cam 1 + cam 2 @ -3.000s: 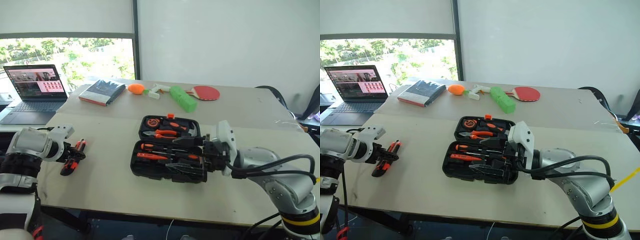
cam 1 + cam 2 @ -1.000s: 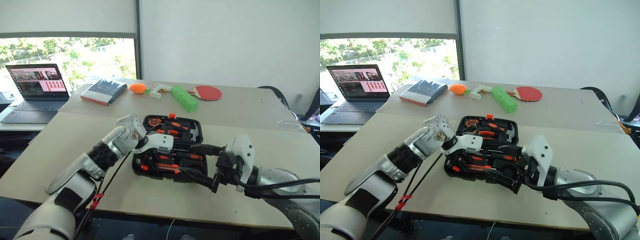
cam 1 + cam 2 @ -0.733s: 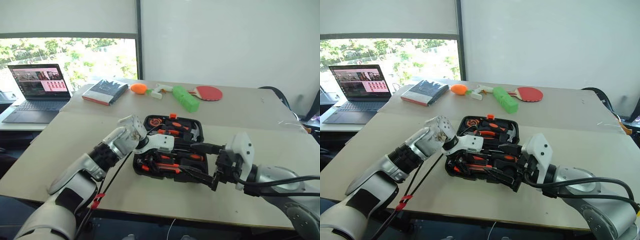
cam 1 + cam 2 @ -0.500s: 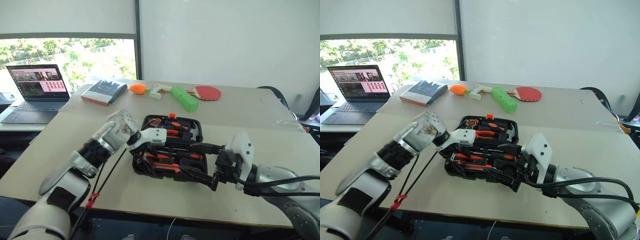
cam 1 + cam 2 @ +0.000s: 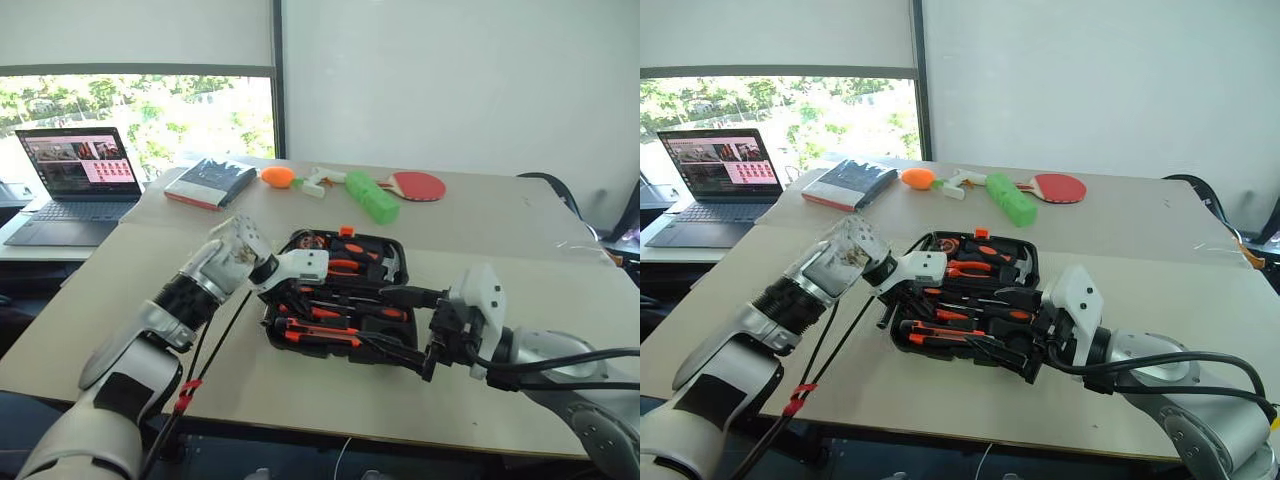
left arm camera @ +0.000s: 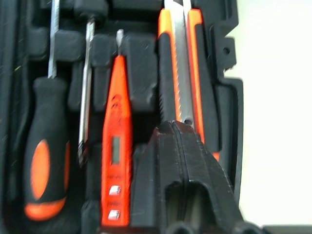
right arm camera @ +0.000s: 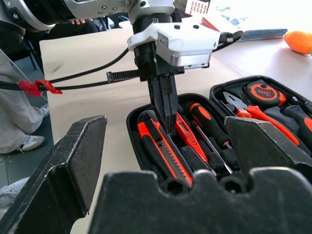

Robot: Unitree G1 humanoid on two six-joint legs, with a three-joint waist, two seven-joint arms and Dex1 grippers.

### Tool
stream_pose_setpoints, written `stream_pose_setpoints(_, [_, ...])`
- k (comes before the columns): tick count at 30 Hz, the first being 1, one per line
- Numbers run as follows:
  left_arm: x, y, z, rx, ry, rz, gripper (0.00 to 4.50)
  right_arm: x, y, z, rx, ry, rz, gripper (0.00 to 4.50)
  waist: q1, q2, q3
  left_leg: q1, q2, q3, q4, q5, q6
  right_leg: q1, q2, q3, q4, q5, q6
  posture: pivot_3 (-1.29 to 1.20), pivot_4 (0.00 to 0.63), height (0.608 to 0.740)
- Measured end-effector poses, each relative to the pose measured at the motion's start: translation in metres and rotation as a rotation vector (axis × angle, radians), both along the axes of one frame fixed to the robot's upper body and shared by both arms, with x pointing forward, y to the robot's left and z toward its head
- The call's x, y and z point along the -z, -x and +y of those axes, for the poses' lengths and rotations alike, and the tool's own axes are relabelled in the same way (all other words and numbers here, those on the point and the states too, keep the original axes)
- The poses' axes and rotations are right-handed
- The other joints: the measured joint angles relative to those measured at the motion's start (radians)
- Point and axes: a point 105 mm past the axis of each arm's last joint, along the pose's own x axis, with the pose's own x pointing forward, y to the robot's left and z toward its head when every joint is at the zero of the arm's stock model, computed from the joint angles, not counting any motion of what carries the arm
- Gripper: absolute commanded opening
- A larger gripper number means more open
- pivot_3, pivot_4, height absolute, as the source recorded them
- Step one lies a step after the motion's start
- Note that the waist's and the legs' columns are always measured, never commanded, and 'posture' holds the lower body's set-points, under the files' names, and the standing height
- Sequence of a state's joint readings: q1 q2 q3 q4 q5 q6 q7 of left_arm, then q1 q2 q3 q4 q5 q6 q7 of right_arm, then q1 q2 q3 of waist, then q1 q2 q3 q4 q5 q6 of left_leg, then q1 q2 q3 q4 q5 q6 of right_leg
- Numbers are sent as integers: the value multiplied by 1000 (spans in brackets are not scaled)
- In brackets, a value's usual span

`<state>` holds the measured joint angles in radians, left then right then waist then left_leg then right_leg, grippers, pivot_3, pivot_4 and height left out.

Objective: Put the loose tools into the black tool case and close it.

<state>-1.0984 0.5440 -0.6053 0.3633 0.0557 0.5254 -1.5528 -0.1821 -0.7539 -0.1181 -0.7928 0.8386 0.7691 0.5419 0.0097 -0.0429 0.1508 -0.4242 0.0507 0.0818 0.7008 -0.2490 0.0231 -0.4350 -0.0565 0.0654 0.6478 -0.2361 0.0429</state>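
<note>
The black tool case (image 5: 340, 305) lay open on the bench (image 5: 480, 250), its two halves flat, the lid half farther from the robot and the base half nearer. The left tool (image 7: 165, 109) was clenched with nothing between its fingers, and was poised just above the left end of the base half, pointing down at it. Directly beneath and in front of its tips the utility knife (image 6: 183, 73) was seated in its slot along the case's outer edge; whether the fingers touched it could not be told. Just beside the knife, the small all-orange screwdriver (image 6: 116, 141) lay in the next slot, and beyond it a black-orange screwdriver (image 6: 45, 161) was also seated.

The right tool (image 5: 400, 325) was spread wide and empty, held level at the right end of the case, one finger near the lid half and the other near the front edge of the base. In the lid half, pliers (image 7: 251, 112) and a tape measure (image 7: 261, 91) were stowed.
</note>
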Motion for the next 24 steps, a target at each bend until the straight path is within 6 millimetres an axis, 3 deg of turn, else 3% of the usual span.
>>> stream_pose_setpoints(24, [23,0,-13,71,-58,-90,37,3,0,0,17,-1,11,4500,0,1,-1,4,0,0,0,0,0,5,0,0,0,0,0,0,150,736])
